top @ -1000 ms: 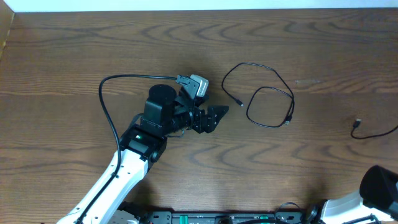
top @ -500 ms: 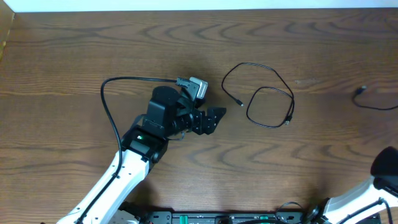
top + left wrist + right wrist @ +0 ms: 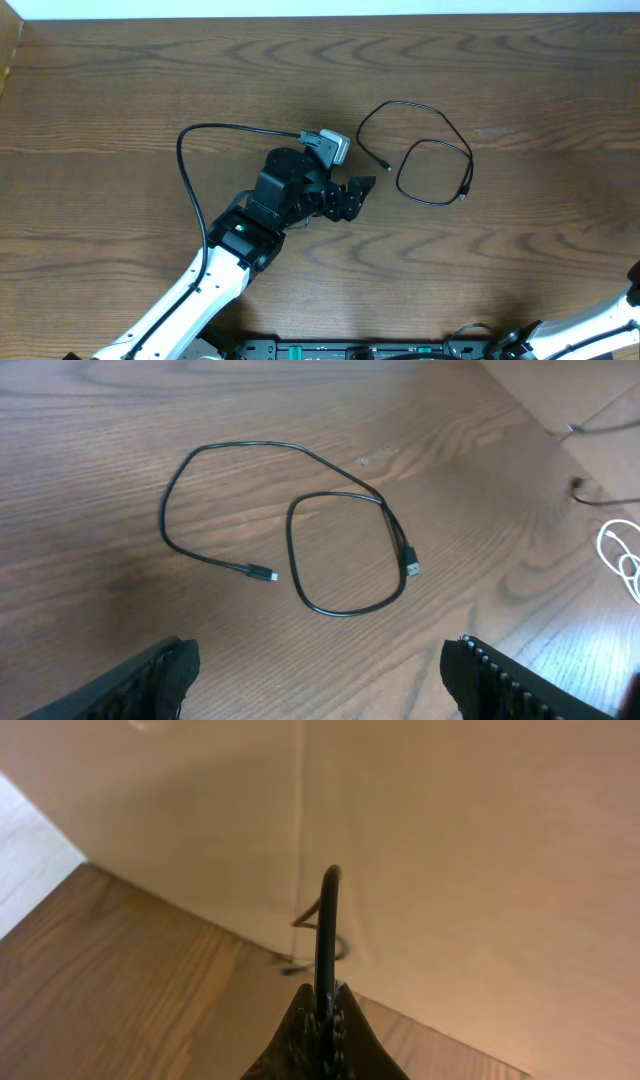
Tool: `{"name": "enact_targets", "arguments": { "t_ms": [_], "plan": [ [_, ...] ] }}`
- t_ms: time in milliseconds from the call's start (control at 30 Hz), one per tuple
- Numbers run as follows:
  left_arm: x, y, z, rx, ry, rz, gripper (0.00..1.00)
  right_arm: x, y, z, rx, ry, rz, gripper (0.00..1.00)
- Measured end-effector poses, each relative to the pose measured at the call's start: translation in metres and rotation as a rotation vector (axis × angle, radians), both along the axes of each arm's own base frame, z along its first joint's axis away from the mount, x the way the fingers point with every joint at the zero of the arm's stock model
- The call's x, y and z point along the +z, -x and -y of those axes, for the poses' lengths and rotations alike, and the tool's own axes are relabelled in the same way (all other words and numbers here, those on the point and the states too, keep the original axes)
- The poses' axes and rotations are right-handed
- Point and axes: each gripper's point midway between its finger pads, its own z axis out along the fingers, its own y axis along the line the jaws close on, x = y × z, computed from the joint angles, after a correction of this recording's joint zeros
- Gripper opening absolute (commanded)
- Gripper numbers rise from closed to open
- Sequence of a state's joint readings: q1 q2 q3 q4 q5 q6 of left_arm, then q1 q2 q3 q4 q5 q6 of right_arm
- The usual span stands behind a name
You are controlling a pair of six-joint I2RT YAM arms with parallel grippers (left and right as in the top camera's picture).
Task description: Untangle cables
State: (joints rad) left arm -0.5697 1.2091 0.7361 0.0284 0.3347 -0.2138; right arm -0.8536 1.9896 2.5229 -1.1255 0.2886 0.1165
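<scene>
Ahead of the wide-spread left fingers (image 3: pixel 160 675) a looped black cable (image 3: pixel 289 545) lies untouched — right fingers (image 3: pixel 300 1040) pinch a second cable (image 3: pixel 325 930).

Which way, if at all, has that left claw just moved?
Yes: the left gripper moved right, closer to the black cable, which lay still.

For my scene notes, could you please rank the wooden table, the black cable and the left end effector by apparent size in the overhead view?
Largest: wooden table.
Then: black cable, judged by its looped spread.
Smallest: left end effector.
</scene>
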Motion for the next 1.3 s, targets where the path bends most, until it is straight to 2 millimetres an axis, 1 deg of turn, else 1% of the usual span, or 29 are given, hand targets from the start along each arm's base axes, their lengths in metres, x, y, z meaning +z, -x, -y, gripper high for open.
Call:
{"name": "enact_targets", "arguments": {
  "t_ms": [67,133,233,267,300,467,500,600,633,733,833,933,1033,1100,1167,1300],
  "plan": [
    [0.000,0.000,0.000,0.003,-0.002,0.001,0.83,-0.012,-0.007,0.002,0.019,-0.027,-0.013,0.01],
    [0.000,0.000,0.000,0.004,-0.002,0.001,0.83,-0.031,-0.015,0.006,0.034,-0.065,-0.032,0.01],
    [0.000,0.000,0.000,0.004,-0.002,0.001,0.83,-0.068,-0.027,0.013,0.054,-0.140,-0.076,0.01],
    [0.000,-0.001,-0.001,0.005,-0.003,0.002,0.83,-0.087,-0.031,0.016,0.059,-0.176,-0.100,0.01],
    [0.000,-0.001,-0.001,0.006,-0.003,0.002,0.83,-0.101,-0.034,0.017,0.063,-0.203,-0.120,0.01],
    [-0.001,0.000,-0.001,0.007,-0.006,-0.001,0.84,-0.163,-0.041,0.021,0.068,-0.327,-0.205,0.01],
    [-0.002,0.000,-0.001,0.007,-0.007,-0.004,0.84,-0.169,-0.040,0.020,0.066,-0.343,-0.213,0.01],
    [-0.003,0.000,-0.002,0.007,-0.010,-0.008,0.84,-0.207,-0.038,0.018,0.050,-0.432,-0.264,0.01],
    [-0.003,0.001,-0.002,0.007,-0.011,-0.009,0.84,-0.216,-0.038,0.018,0.048,-0.452,-0.273,0.01],
    [-0.005,0.002,-0.002,0.007,-0.016,-0.018,0.84,-0.257,-0.042,0.015,0.052,-0.539,-0.308,0.01],
    [-0.006,0.002,-0.003,0.006,-0.019,-0.023,0.84,-0.297,-0.043,0.006,0.067,-0.637,-0.344,0.01],
    [-0.006,0.002,-0.003,0.008,-0.018,-0.026,0.84,-0.332,-0.039,-0.005,0.066,-0.728,-0.395,0.01],
    [-0.007,0.003,-0.003,0.011,-0.016,-0.031,0.84,-0.358,-0.033,-0.012,0.048,-0.789,-0.429,0.01],
    [-0.007,0.003,-0.003,0.015,-0.011,-0.037,0.84,-0.370,-0.030,-0.014,0.037,-0.816,-0.447,0.01],
    [-0.007,0.003,-0.003,0.017,-0.009,-0.040,0.84,-0.377,-0.028,-0.015,0.030,-0.829,-0.454,0.01],
    [-0.009,0.004,-0.004,0.019,-0.012,-0.050,0.84,-0.378,-0.024,-0.014,0.019,-0.838,-0.454,0.01]
  ]
}}
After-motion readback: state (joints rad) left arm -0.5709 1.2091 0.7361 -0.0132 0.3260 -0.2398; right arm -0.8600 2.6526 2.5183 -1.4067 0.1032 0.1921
